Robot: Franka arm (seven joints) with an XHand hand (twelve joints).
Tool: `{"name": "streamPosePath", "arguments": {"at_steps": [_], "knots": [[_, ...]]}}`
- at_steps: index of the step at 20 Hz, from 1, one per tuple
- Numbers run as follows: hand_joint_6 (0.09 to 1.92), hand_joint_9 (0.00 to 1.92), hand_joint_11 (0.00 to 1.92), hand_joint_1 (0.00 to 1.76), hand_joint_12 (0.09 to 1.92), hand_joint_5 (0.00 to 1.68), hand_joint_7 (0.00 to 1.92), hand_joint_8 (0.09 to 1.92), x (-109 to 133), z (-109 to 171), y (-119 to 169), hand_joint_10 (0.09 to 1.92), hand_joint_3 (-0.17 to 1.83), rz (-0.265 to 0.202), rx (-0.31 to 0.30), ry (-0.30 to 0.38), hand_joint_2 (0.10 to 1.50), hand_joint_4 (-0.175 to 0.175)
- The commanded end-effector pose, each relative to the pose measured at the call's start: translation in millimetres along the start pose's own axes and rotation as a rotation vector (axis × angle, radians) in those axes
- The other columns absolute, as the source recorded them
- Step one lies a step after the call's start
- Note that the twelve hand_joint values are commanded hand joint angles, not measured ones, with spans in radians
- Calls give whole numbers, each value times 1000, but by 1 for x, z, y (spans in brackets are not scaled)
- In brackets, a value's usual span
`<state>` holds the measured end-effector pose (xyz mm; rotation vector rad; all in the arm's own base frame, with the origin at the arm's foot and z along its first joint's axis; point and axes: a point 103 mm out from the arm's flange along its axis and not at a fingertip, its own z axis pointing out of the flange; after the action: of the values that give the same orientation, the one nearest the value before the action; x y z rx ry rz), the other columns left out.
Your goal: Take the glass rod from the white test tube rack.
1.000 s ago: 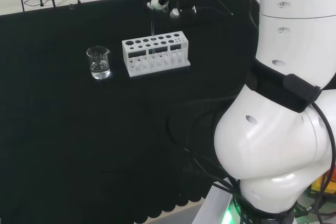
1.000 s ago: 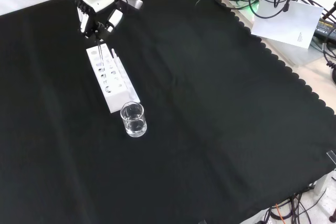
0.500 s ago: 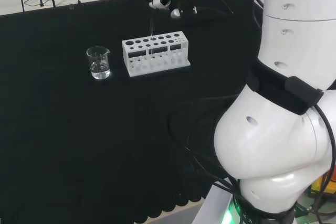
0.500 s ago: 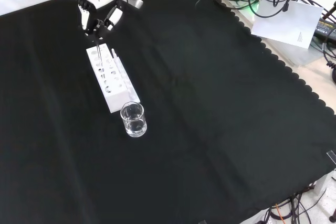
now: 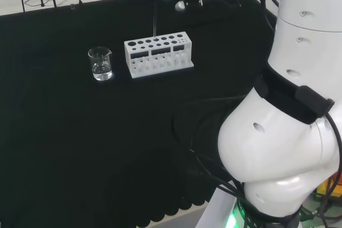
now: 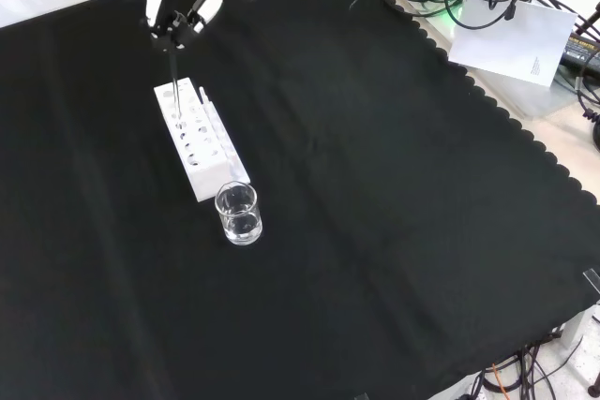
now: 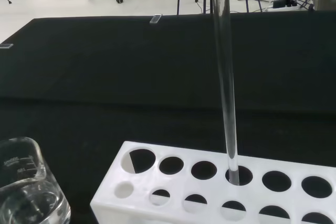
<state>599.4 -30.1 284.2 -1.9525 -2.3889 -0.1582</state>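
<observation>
While pinching the glass rod [image 6: 174, 77] between curled fingers, the hand [image 6: 180, 8] is hovering above the white test tube rack [image 6: 200, 142], the rod's tip sitting in a rack hole.

I see even, bright overhead light; the black cloth [image 6: 375, 185] swallows shadows; the beaker [image 7: 26, 192] looks blurred up close.

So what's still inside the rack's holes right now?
Only the glass rod's lower tip sits in one back-row hole of the white rack. The other visible holes look empty; their depths are hidden.
</observation>
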Motion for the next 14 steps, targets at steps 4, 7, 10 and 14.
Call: {"name": "streamPosePath", "arguments": {"at_steps": [4, 7, 10, 14], "knots": [[641, 1536, 1621, 1293, 475, 1025, 1134, 1056, 12, -45, -32, 841, -15, 8, 48, -40, 1081, -175], [641, 1537, 1622, 1293, 473, 1024, 1135, 1053, 17, -56, -41, 838, -14, -4, 26, -45, 1081, -175], [641, 1539, 1623, 1293, 472, 1024, 1136, 1052, 25, -70, -45, 836, -13, -19, -12, -43, 1080, -175], [639, 1541, 1625, 1293, 471, 1025, 1135, 1053, 36, -88, -47, 834, -11, -41, -39, -50, 1079, -175]]}}
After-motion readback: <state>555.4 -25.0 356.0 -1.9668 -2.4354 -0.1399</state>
